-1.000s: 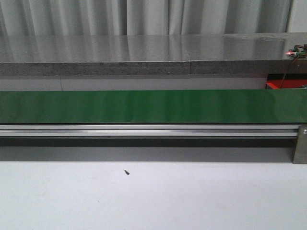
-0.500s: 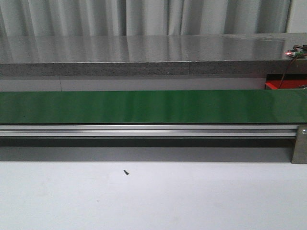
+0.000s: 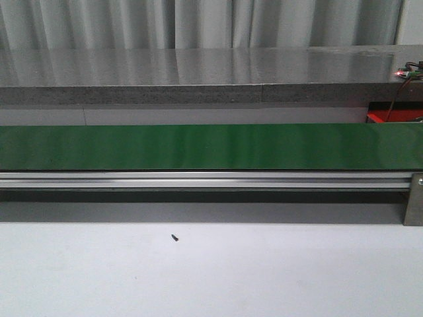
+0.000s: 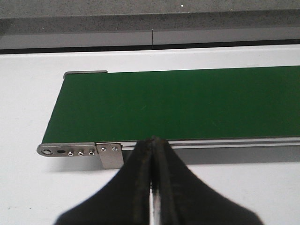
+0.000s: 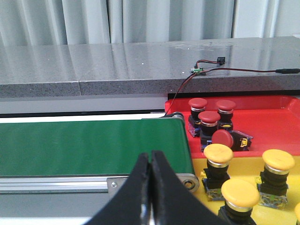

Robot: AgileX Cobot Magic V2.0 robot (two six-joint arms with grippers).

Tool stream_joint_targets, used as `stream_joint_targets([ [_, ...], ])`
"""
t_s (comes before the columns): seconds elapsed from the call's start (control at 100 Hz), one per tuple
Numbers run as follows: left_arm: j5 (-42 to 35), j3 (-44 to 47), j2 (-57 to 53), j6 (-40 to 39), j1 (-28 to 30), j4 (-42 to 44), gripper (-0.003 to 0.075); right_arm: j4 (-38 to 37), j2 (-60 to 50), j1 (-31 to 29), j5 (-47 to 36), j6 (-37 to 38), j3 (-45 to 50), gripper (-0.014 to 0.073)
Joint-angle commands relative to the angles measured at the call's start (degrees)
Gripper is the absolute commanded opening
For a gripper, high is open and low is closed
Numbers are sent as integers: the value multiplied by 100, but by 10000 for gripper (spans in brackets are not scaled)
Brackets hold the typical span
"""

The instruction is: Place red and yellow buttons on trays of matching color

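Observation:
In the right wrist view several red buttons [image 5: 209, 118] stand on the red tray [image 5: 267, 122], one of them lying on its side. Several yellow buttons [image 5: 218, 154] stand on the yellow tray [image 5: 248, 166] nearer the camera. My right gripper [image 5: 151, 154] is shut and empty, just in front of the green belt [image 5: 93, 145] near its end roller. My left gripper [image 4: 153, 139] is shut and empty at the near rail of the green belt [image 4: 178, 103], close to its other end. No button lies on the belt [image 3: 211, 146]. Neither gripper shows in the front view.
A grey stone ledge [image 3: 198, 72] runs behind the belt, with a small circuit board and wires [image 5: 199, 70] on it. An aluminium rail [image 3: 198, 179] fronts the belt. A small dark speck [image 3: 174, 237] lies on the white table [image 3: 211, 277]. A corner of the red tray [image 3: 383, 117] shows at far right.

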Motion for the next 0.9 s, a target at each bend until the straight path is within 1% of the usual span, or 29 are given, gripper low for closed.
stream_joint_targets([
  [0.0, -399, -155, 5, -6, -38, -115, -20, -61, -104, 4, -484, 9, -101, -122],
  [0.43, -399, -155, 5, -6, -38, -131, -20, -61, -104, 4, -484, 9, -101, -122],
  [0.73, -399, -134, -29, -6, -152, -151, -20, -61, -104, 4, -484, 9, -101, -122],
  [0.84, -399, -102, -247, -6, -211, 13, -20, -61, -104, 4, -484, 9, -101, -122],
  [0.89, -486, -15, -384, -6, -237, 247, -20, -61, -104, 4, -484, 9, -101, -122],
])
